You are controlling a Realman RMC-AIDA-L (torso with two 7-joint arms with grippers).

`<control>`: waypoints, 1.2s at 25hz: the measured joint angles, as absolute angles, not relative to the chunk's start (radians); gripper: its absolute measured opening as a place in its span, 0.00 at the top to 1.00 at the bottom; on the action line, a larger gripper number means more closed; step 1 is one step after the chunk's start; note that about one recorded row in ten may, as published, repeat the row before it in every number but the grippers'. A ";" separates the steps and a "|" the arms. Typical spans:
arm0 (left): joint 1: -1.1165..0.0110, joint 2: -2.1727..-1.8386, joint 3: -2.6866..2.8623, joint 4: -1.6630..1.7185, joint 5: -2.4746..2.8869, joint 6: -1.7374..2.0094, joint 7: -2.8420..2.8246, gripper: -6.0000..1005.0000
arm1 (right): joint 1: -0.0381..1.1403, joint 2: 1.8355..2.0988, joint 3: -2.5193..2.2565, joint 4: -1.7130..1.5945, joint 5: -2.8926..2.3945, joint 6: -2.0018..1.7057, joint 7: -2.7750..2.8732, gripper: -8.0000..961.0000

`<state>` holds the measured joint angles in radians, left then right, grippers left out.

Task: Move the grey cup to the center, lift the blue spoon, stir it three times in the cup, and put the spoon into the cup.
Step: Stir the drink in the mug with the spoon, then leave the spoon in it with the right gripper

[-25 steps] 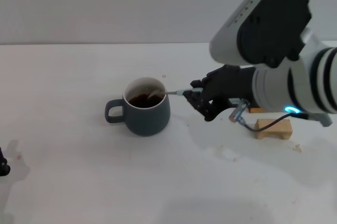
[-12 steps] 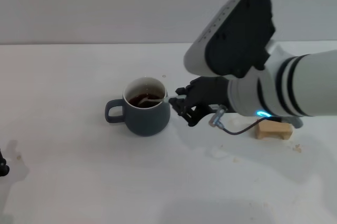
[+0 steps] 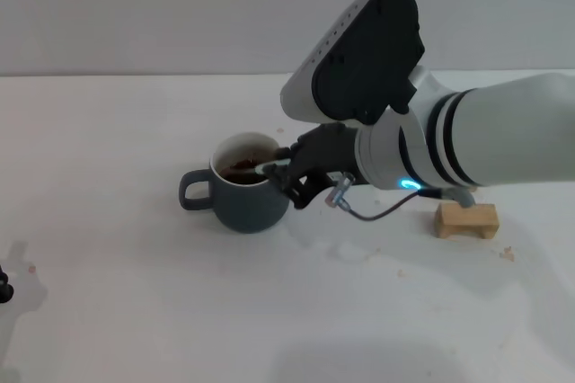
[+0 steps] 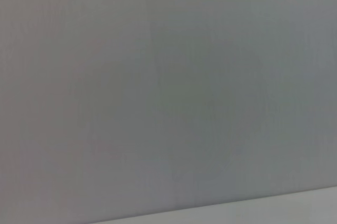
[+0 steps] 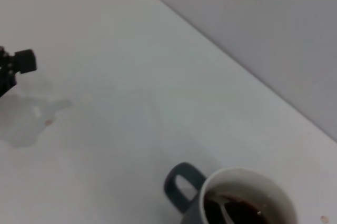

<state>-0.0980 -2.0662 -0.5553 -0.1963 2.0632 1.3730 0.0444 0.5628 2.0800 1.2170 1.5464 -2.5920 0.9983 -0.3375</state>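
Observation:
The grey cup (image 3: 244, 196) stands on the white table, its handle pointing to my left, with dark liquid inside. My right gripper (image 3: 289, 174) is at the cup's right rim, shut on the blue spoon (image 3: 259, 167), whose metal end dips into the liquid. Most of the pale handle is hidden by the fingers. The right wrist view shows the cup (image 5: 210, 195) from above, with the spoon's bowl (image 5: 225, 212) in the liquid. My left gripper (image 3: 4, 290) is parked at the table's near left edge and also shows in the right wrist view (image 5: 17, 65).
A wooden block (image 3: 466, 219) lies on the table to the right of the cup, under my right forearm. A thin cable (image 3: 377, 212) hangs from the right wrist. The left wrist view shows only a grey wall (image 4: 168, 87) and a strip of the white table.
My right arm has moved left toward the cup, carrying the spoon from the cup's right rim farther over and into the liquid. The cup has stayed in place.

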 joint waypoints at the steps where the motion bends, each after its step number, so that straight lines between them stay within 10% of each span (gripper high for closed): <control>1: -0.097 -2.066 -0.555 -0.196 2.063 1.373 0.044 1.00 | 0.567 2.079 1.220 1.537 -2.594 0.988 -0.338 0.83; 30: -0.095 -2.069 -0.552 -0.199 2.071 1.366 0.044 1.00 | 0.575 2.081 1.190 1.515 -2.641 0.955 -0.338 0.84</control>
